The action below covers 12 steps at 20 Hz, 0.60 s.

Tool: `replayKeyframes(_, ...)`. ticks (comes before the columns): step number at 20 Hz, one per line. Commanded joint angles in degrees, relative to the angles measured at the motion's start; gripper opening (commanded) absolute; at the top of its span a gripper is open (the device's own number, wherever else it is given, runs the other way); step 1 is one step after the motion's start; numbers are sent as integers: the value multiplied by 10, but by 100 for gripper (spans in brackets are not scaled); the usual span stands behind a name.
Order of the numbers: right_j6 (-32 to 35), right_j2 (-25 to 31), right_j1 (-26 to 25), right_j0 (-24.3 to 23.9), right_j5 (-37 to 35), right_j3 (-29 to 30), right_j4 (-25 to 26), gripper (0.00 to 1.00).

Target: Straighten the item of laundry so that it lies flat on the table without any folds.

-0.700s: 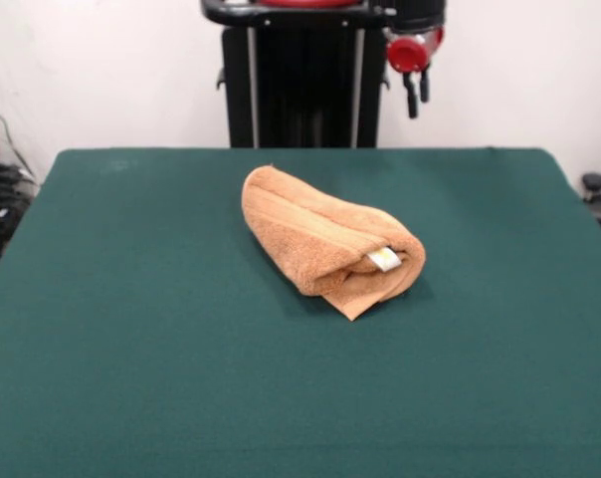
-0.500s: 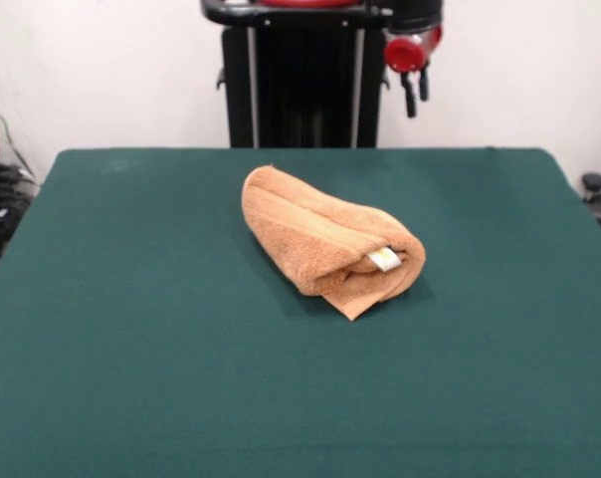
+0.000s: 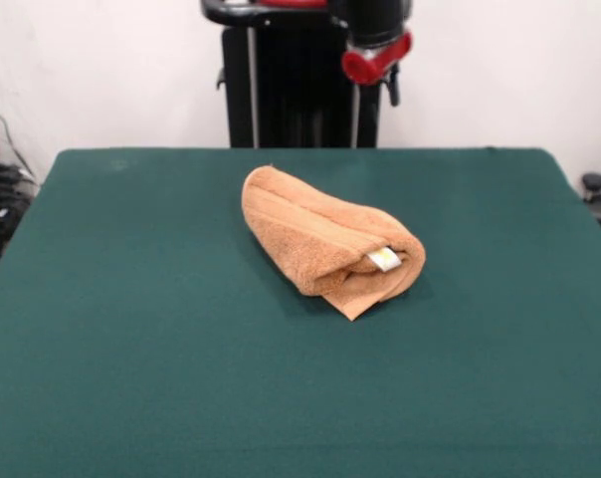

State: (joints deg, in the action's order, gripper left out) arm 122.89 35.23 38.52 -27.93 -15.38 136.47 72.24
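While the orange-tan hand towel (image 3: 328, 242) sits rolled into a thick bundle at the middle of the frame, the step in hand, as I judge it, is the approach to a first grasp. To do it well, the arm should come down on a free edge rather than on the fat of the roll: 1 loose corner pokes out flat on the green surface (image 3: 131, 349) at the bundle's lower end, just below the small white tag (image 3: 383, 259) with yellow print. Pinching only that single layer and drawing it outward, away from the roll, should let the cloth unwind instead of dragging the whole bundle along. A grab across the roll would probably catch several layers and keep the folds.

The jaws (image 3: 391, 88) hang high in the upper middle of the frame, under a red collar and in front of the black pedestal (image 3: 291, 95), well apart from the towel and above and slightly right of its upper end. Only dark tips show, so I cannot tell how wide they stand. Nothing is held.
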Motion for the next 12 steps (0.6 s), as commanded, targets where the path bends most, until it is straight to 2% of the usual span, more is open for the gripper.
replayKeyframes(1,-285,103,-58,-33,-108,-72,-33,100)
replayKeyframes(4,-287,112,-48,-40,-107,-76,-28,100)
replayKeyframes(8,-293,139,-27,-56,-107,-70,-54,100)
replayKeyframes(12,-269,135,-2,-46,-91,-79,-44,100)
